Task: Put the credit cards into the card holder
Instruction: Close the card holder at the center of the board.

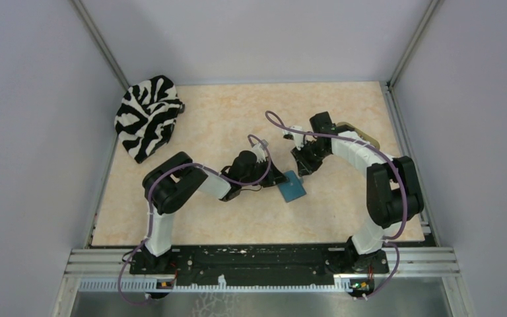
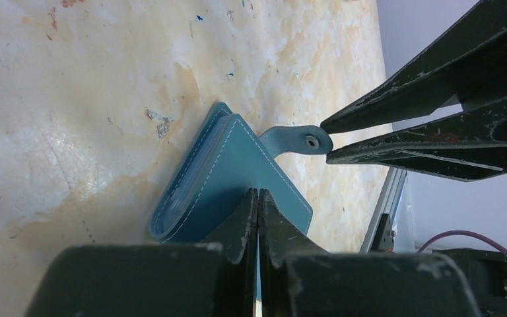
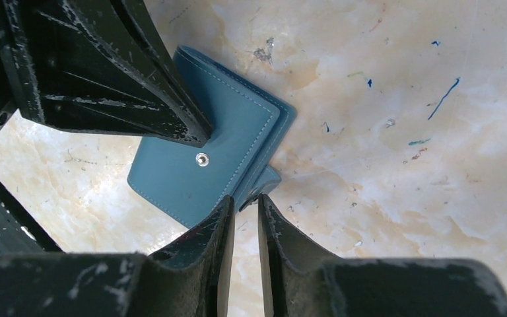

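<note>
The card holder (image 1: 292,187), a teal folding wallet, lies folded at mid-table. In the left wrist view my left gripper (image 2: 258,193) is shut, its tips resting on top of the card holder (image 2: 228,175), with teal showing between the jaws. Its snap tab (image 2: 298,139) sticks out toward the right arm's fingers (image 2: 436,125). In the right wrist view my right gripper (image 3: 244,200) stands slightly open, the snap tab (image 3: 269,181) just at its fingertips and not pinched. The left arm's fingers (image 3: 112,79) cover the wallet's far corner. The credit cards are out of view.
A zebra-striped cloth (image 1: 146,115) lies bunched at the back left corner. A beige tray (image 1: 363,136) peeks out behind the right arm at the back right. Grey walls enclose the table on three sides; a metal rail (image 1: 264,261) runs along the near edge.
</note>
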